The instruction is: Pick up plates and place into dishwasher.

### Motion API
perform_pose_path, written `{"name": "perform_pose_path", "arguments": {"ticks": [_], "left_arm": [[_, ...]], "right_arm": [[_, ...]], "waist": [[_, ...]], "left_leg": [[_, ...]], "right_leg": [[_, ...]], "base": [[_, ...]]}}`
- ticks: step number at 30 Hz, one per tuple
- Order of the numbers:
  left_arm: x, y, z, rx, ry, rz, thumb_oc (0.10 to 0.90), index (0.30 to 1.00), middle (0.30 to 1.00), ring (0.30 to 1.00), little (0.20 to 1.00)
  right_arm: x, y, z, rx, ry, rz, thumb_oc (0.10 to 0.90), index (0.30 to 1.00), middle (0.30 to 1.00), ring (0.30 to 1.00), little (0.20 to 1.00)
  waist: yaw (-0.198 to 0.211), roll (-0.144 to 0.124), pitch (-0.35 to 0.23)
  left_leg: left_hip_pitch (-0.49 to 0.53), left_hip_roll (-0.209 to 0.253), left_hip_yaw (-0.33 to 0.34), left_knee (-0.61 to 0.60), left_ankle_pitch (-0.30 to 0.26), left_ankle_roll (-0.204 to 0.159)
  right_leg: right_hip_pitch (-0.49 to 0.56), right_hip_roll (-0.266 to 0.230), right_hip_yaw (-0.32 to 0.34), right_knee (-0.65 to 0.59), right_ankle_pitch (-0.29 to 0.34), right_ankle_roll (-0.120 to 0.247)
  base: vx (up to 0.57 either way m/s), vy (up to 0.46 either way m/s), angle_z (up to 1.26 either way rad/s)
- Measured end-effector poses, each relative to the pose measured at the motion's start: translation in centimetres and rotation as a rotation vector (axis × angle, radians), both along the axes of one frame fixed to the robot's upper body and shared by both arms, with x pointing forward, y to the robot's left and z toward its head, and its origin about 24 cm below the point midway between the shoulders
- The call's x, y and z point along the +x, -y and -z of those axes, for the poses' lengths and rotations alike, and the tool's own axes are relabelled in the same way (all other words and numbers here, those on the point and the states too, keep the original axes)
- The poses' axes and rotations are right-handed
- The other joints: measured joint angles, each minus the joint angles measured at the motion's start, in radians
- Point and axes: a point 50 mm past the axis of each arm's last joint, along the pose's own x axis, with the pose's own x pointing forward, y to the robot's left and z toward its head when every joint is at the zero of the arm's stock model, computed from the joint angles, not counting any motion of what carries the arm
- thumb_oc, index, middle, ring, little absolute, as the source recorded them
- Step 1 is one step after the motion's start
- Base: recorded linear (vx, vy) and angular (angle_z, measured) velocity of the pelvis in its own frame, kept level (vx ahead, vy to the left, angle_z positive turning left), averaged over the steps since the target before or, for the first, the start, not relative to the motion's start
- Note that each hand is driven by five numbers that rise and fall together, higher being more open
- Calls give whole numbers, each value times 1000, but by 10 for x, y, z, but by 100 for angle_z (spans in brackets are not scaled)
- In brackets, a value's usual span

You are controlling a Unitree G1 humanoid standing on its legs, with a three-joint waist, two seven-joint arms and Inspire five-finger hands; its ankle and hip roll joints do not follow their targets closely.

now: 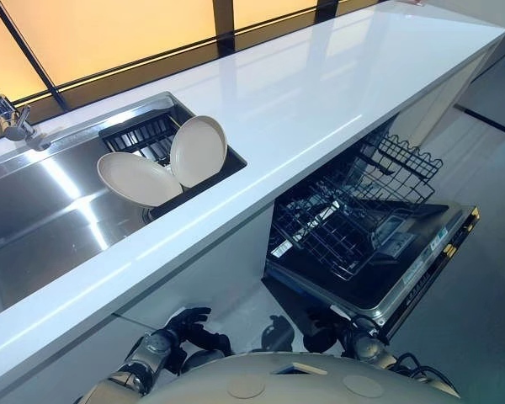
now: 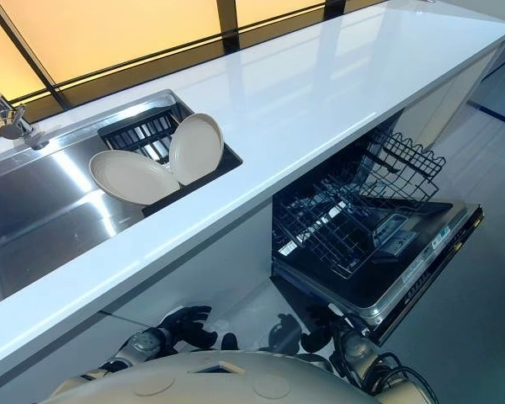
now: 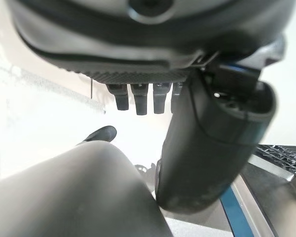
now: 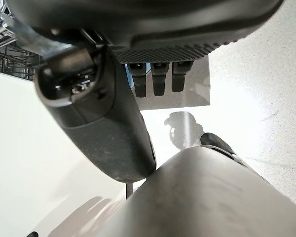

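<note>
You have two cream plates in the sink's black drying rack (image 1: pixel 147 135), up at about ten o'clock in the head view. The round plate (image 1: pixel 199 150) stands nearly upright on its edge, and the flatter plate (image 1: pixel 138 179) leans low beside it toward the basin, the two rims touching or overlapping where they meet. The steel sink (image 1: pixel 42 227) runs on toward nine o'clock, with the faucet (image 1: pixel 8 118) at its far corner. The white countertop (image 1: pixel 320 93) stretches from there up to one o'clock.

Your dishwasher sits at about four o'clock, under the counter. Its door (image 1: pixel 408 269) hangs open, and the lower wire rack (image 1: pixel 345 223) is pulled out over it; you can see no plates in the rack.

Your left hand (image 1: pixel 189 328) hangs low at seven o'clock, below the counter edge, fingers loosely spread and holding nothing; the left wrist view shows its fingers (image 3: pixel 138 98) straight and free. Your right hand (image 2: pixel 316 330) hangs at about five o'clock near the door's corner. It is partly hidden from the head, but the right wrist view shows its fingers (image 4: pixel 158 81) extended and, as far as can be made out, empty.
</note>
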Motion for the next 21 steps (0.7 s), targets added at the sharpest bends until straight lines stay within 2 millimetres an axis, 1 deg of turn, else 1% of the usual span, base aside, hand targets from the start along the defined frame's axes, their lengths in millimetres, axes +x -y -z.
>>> {"name": "perform_pose_path", "arguments": {"ticks": [6,8,10,13,15,16,18,21], "left_arm": [[7,6,-2,-4,42,65,800,900,900,900,900],[13,12,-5,-37,69,90,800,900,900,900,900],[25,24,-11,-97,116,130,800,900,900,900,900],[52,48,-33,-209,241,252,800,900,900,900,900],[74,64,-62,-296,371,371,800,900,900,900,900],[83,70,-75,-336,422,403,800,900,900,900,900],[97,80,-100,-404,508,471,800,900,900,900,900],[106,86,-126,-466,572,559,800,900,900,900,900]], "right_arm": [[1,0,0,-1,1,-3,800,900,900,900,900],[1,0,0,-1,1,-4,800,900,900,900,900],[2,0,0,-1,3,-6,800,900,900,900,900],[5,-2,-2,-1,12,-27,800,900,900,900,900],[10,-4,-4,0,31,-48,800,900,900,900,900],[12,-4,-5,0,37,-52,800,900,900,900,900],[15,-4,-6,-1,47,-53,800,900,900,900,900],[15,-4,-7,-2,48,-53,800,900,900,900,900]], "waist": [[-4,3,1],[-3,5,2],[-1,6,6],[3,7,21],[3,6,37],[3,7,44],[3,9,55],[4,7,59]], "left_leg": [[0,1,2,0,0,0],[0,1,3,0,0,0],[0,1,2,0,0,0],[-1,2,2,0,2,-3],[-4,4,1,0,3,-4],[-4,4,1,0,4,-4],[-6,4,1,0,4,-5],[-7,3,-2,0,5,-6]], "right_leg": [[-1,0,2,0,0,0],[-2,0,3,0,0,0],[-2,0,3,0,0,0],[-3,1,3,0,0,0],[-6,2,3,0,0,1],[-6,3,3,0,0,0],[-5,2,2,0,1,-1],[-4,3,-1,0,1,-1]], "base": [[-2,-6,0],[-28,-49,0],[-37,-50,0],[-51,-56,0],[-64,-60,0],[-53,-53,0],[-39,-50,1],[-21,-43,3]]}}
